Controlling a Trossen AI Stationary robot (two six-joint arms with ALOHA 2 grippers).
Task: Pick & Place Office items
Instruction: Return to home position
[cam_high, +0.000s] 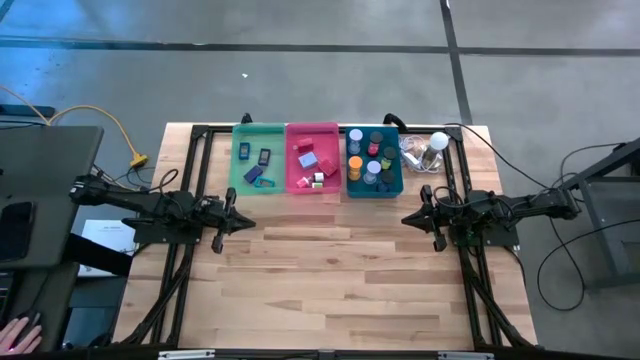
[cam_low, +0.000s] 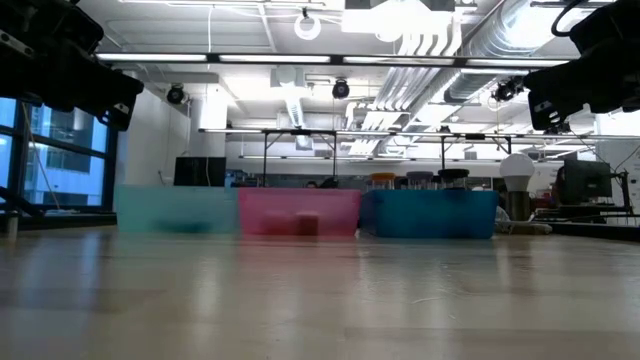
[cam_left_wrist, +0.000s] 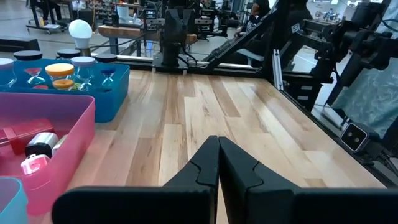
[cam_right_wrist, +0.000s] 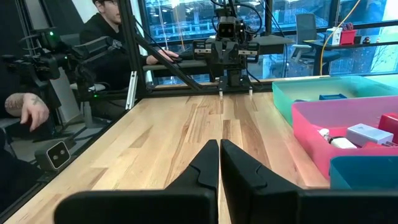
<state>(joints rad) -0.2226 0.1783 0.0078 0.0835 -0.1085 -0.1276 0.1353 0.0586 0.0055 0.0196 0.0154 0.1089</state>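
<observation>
Three bins stand side by side at the table's far edge: green (cam_high: 258, 158), pink (cam_high: 312, 158) and teal (cam_high: 374, 160). The office items lie inside them: dark blue pieces (cam_high: 262, 158) in the green one, red, pink and lavender blocks (cam_high: 310, 160) in the pink one, small hourglass timers (cam_high: 372, 160) in the teal one. My left gripper (cam_high: 245, 222) hovers shut at the table's left side, pointing level toward the right. My right gripper (cam_high: 408, 220) hovers shut at the right side, facing it. In each wrist view the fingers, left (cam_left_wrist: 218, 146) and right (cam_right_wrist: 220, 149), meet with nothing between them.
A white bulb (cam_high: 437, 142) with clear plastic clutter sits right of the teal bin. Bare wood (cam_high: 340, 280) spreads between the grippers and the near edge. Black frame rails (cam_high: 200, 180) run along both sides. A person (cam_right_wrist: 106, 37) sits beyond the table's left side.
</observation>
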